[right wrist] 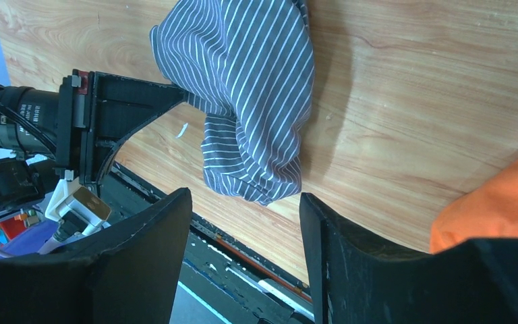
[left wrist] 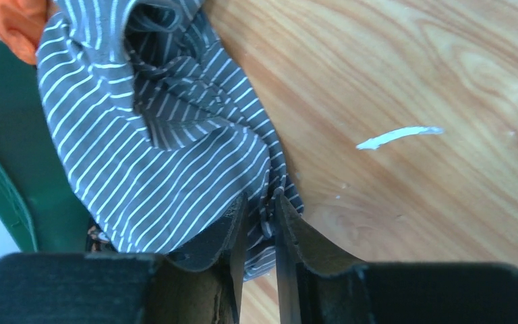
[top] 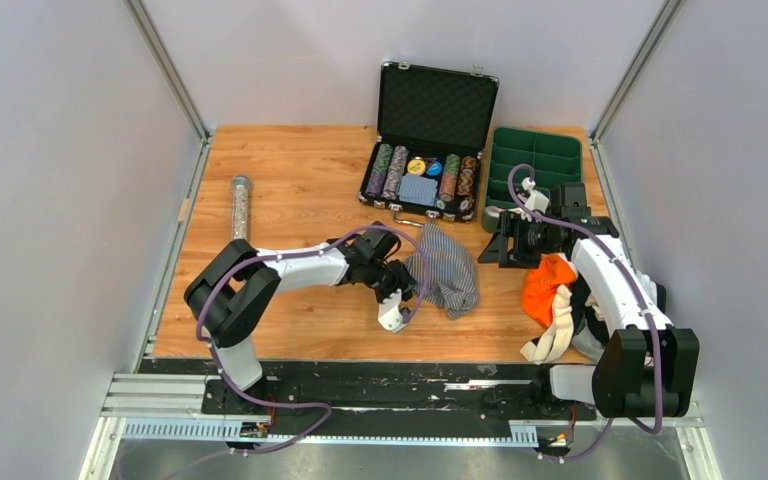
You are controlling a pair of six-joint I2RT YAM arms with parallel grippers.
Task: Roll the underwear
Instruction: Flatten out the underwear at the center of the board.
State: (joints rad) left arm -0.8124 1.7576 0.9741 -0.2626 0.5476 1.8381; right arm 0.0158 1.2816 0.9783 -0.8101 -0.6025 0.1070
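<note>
The hem of the striped briefs (left wrist: 148, 155) disappears inside the left claw (left wrist: 260, 197). Right of the briefs, the orange cloth (right wrist: 492, 202) is cut by the picture's edge, and the right arm (top: 610, 275) hides part of it.

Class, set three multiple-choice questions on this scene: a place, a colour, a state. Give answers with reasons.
1. On the table, the striped underwear lies:
A. at the far left corner
B. in the middle, before the left arm
C. at the far right corner
2. The brightest cloth beside the right arm is:
A. orange
B. blue
C. green
3. The right fingers are:
A. out of view
B. closed on cloth
C. open, empty
Answers: B, it lies mid-table on bare wood; A, the orange underwear bunches there; C, a clear gap shows between them.
</note>
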